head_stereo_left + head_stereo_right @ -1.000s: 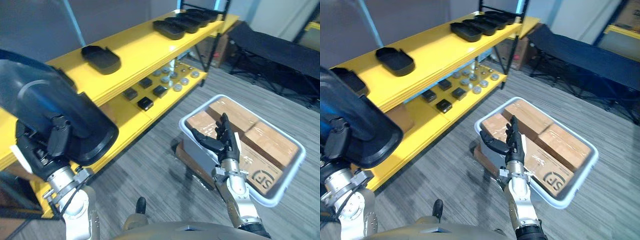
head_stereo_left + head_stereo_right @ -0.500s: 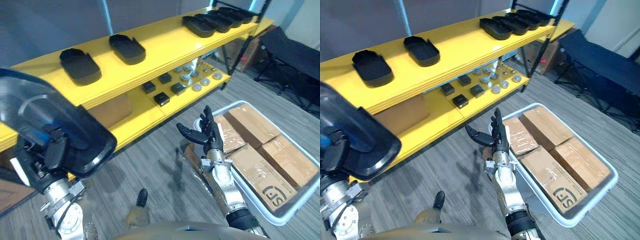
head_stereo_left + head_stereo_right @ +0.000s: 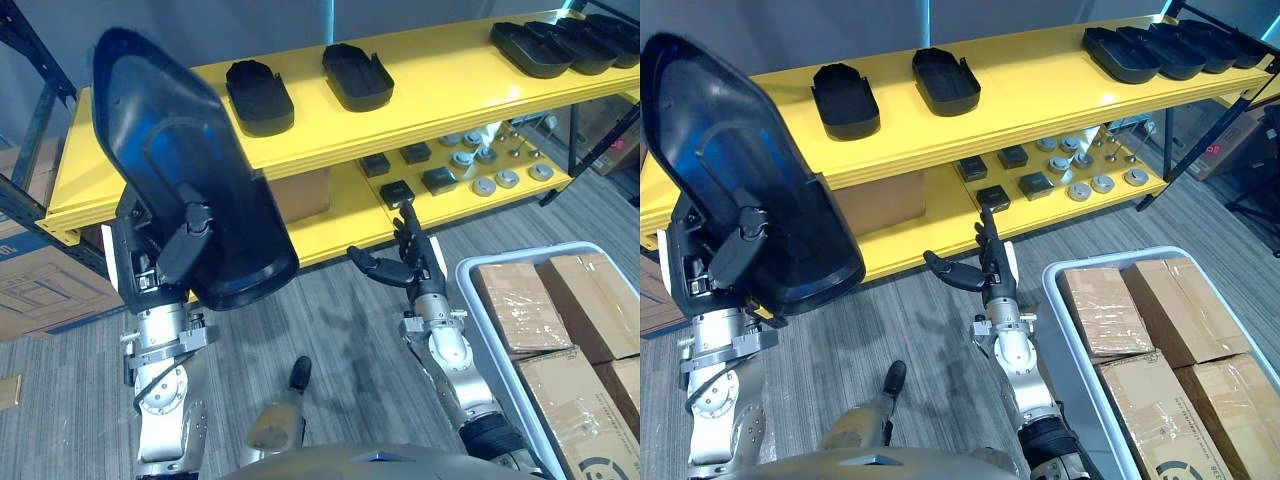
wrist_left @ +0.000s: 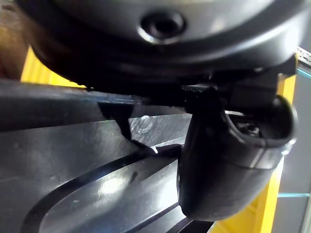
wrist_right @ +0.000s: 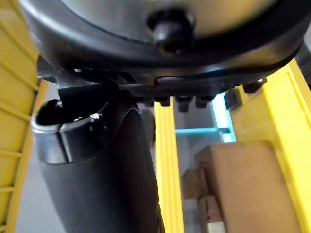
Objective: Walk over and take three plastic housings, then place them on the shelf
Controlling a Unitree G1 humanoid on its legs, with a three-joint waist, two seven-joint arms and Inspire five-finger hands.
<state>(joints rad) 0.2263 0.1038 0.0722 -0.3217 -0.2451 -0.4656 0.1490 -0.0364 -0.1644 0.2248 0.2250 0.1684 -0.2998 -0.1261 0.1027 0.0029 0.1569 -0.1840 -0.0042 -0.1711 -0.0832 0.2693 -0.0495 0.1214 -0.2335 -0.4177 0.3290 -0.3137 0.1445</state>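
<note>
The left hand [image 3: 142,262] is clamped on a large black plastic housing [image 3: 185,170]. Its thumb [image 4: 228,155] presses across the hollow inner face, and the fingers are hidden behind the shell. The shell stands upright and raised, probably to keep it clear of the shelf edge until it can be tipped flat.

The right hand [image 3: 992,268] hangs free out front, fingers straight and thumb spread, holding nothing. It is likely kept out simply for balance.

Beyond them, the yellow shelf [image 3: 440,75] carries two housings [image 3: 845,98] on its top board, side by side and hollow side up, just past the held one. The held piece therefore looks like the third, and there is bare board beside them for it. A packed row of more housings [image 3: 1160,52], at least three, sits at the far end.

The lower board holds four small black blocks [image 3: 1012,156] and a cluster of round grey parts [image 3: 1080,185], too many to count with certainty. A white bin [image 3: 1058,325] beside the right arm holds four cardboard boxes [image 3: 1102,312].
</note>
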